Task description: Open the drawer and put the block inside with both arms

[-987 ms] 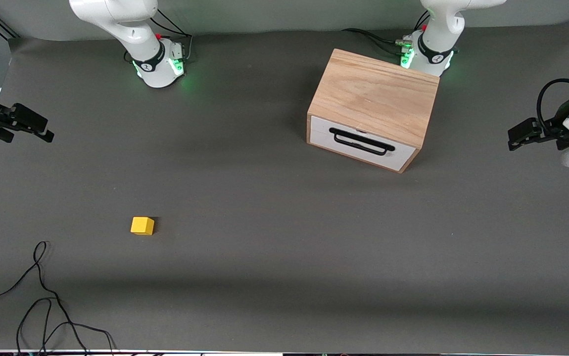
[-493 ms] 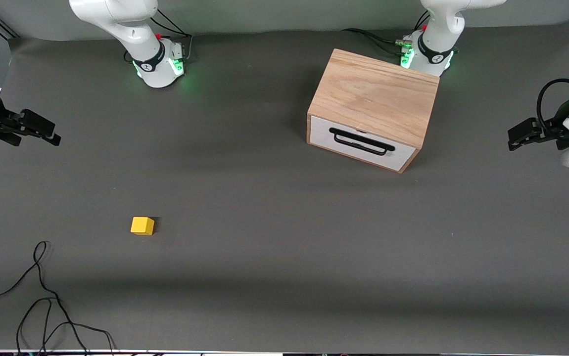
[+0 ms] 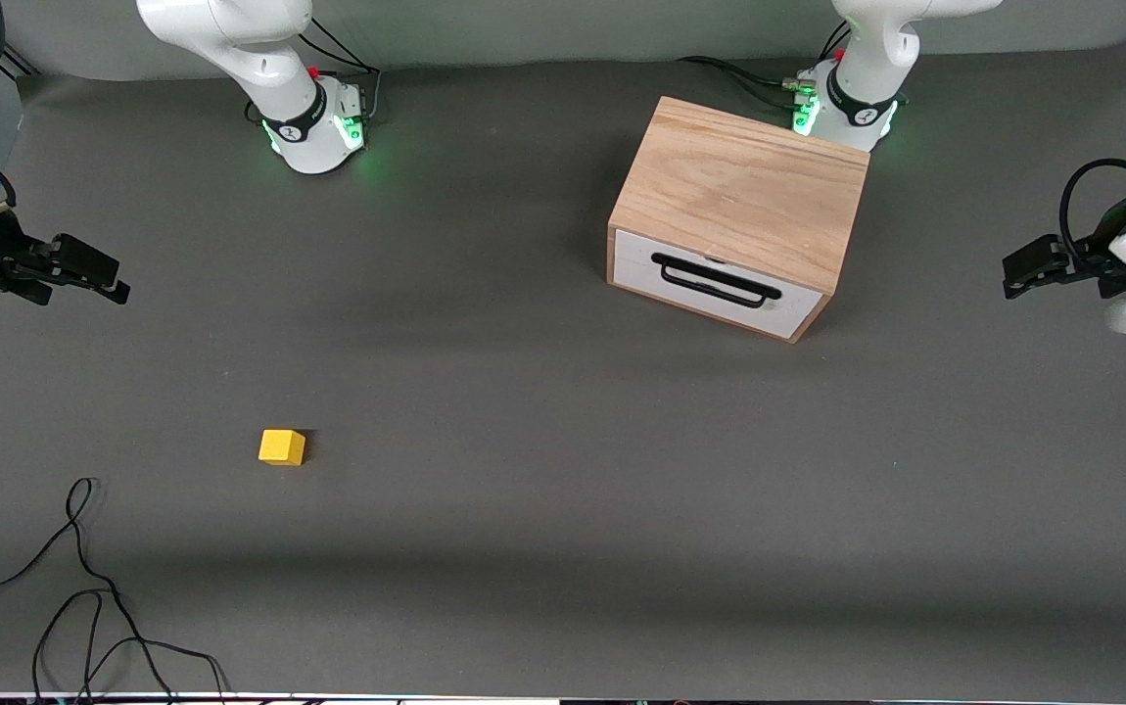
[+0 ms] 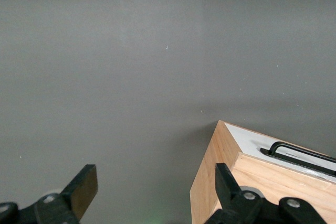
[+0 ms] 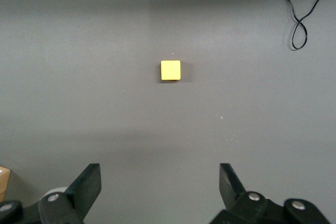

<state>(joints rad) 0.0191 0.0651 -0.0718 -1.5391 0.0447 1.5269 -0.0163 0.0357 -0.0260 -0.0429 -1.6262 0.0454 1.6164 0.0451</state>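
The light-oak box (image 3: 744, 196) stands near the left arm's base; its drawer (image 3: 715, 284) is shut, with a white front and a black bar handle (image 3: 716, 280). The box corner and handle also show in the left wrist view (image 4: 273, 171). The yellow block (image 3: 281, 446) lies on the mat toward the right arm's end, nearer the front camera; it shows in the right wrist view (image 5: 170, 70). My left gripper (image 3: 1018, 274) hangs open and empty over the table's edge at the left arm's end. My right gripper (image 3: 103, 274) hangs open and empty over the mat's edge at the right arm's end.
A loose black cable (image 3: 83, 587) lies on the grey mat (image 3: 524, 441) near the front edge at the right arm's end, nearer the front camera than the block. It also shows in the right wrist view (image 5: 299, 14).
My right gripper has moved inward over the mat and slightly toward the block. The left gripper has barely moved. The block and the drawer are as before.
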